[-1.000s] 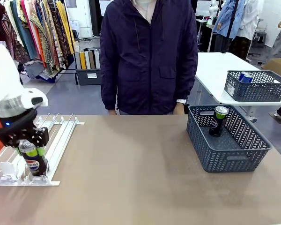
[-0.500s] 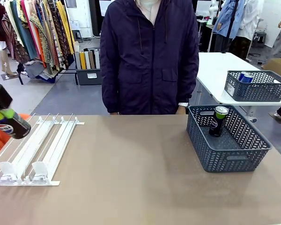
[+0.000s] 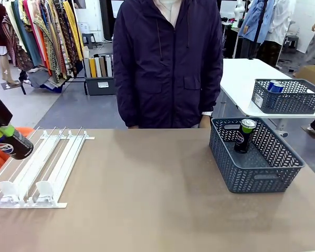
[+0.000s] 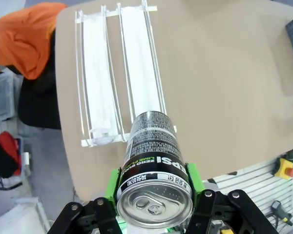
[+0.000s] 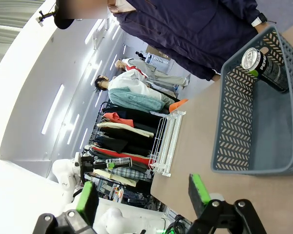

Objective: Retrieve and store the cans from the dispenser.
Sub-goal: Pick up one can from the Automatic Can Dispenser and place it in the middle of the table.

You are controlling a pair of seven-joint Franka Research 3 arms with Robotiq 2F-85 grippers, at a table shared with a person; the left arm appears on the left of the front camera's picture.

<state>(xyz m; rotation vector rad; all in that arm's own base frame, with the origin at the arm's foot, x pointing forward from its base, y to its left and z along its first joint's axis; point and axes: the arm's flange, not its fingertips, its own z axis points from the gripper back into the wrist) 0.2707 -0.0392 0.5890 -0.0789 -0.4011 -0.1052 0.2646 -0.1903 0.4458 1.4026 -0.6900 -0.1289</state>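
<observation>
My left gripper (image 3: 3, 133) hangs at the table's far left edge, above the dispenser (image 3: 44, 165), and is shut on a black can with yellow-green markings (image 3: 16, 146). In the left wrist view the green pads (image 4: 113, 181) press both sides of this can (image 4: 151, 141), its silver top facing the camera. The dispenser's white lanes (image 4: 118, 68) lie below with no cans in them. Another black can (image 3: 245, 135) stands in the dark grey basket (image 3: 262, 173) at the right. My right gripper (image 5: 141, 197) is open, off the near side of the basket (image 5: 239, 141).
A person in a dark jacket (image 3: 168, 63) stands at the far edge of the table. A second grey basket (image 3: 289, 100) with blue cans sits on a white table behind. An orange cloth (image 4: 27, 36) lies on a chair beyond the table's left end.
My left gripper has lifted the black can out of the dispenser's near end and carried it up and to the left. The dispenser's lanes now hold no cans.
</observation>
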